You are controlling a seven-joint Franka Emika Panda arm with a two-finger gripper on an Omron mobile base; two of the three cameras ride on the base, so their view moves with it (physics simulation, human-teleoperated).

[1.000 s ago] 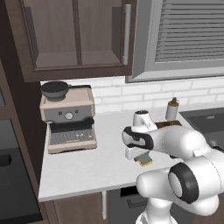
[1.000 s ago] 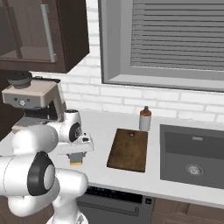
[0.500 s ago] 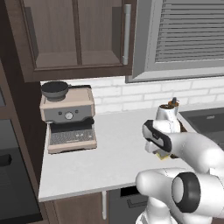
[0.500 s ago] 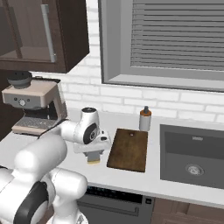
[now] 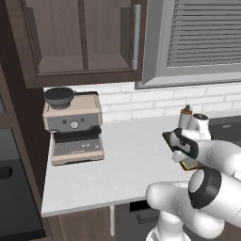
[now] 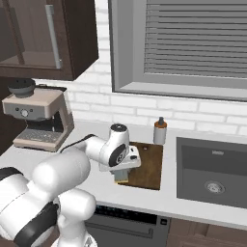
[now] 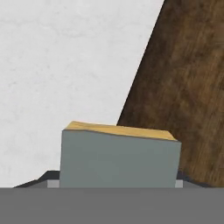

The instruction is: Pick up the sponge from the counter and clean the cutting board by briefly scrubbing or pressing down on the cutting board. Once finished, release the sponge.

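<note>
Worktop (image 6: 144, 195): pale stone, running from the coffee machine (image 6: 36, 118) at far left to the sink (image 6: 212, 173) at right. A small bottle (image 6: 159, 131) stands against the brick wall behind the board.

Board (image 6: 147, 166): dark wood, lying flat between arm and sink, long axis running near-to-far. In the hand view its left edge (image 7: 140, 83) cuts diagonally, worktop to one side, wood to the other.

Tool (image 6: 121, 174): closed on the sponge (image 6: 121, 176), held clear of the surface, yellow layer showing at the bottom in the right base view.

Key relation: the sponge hangs at the board's near-left corner, straddling the edge, only partly over wood. The bulk of the board lies right and far of it. My read: a short shift right and farther in, then straight down, to land the press squarely on wood.

Views compared: the hand view gives the edge line under the sponge (image 7: 120, 157), and the fingers are partly visible beside it. The right base view shows the height above the board. In the left base view the arm covers most of the board; sponge (image 5: 190, 163) barely visible.
</note>
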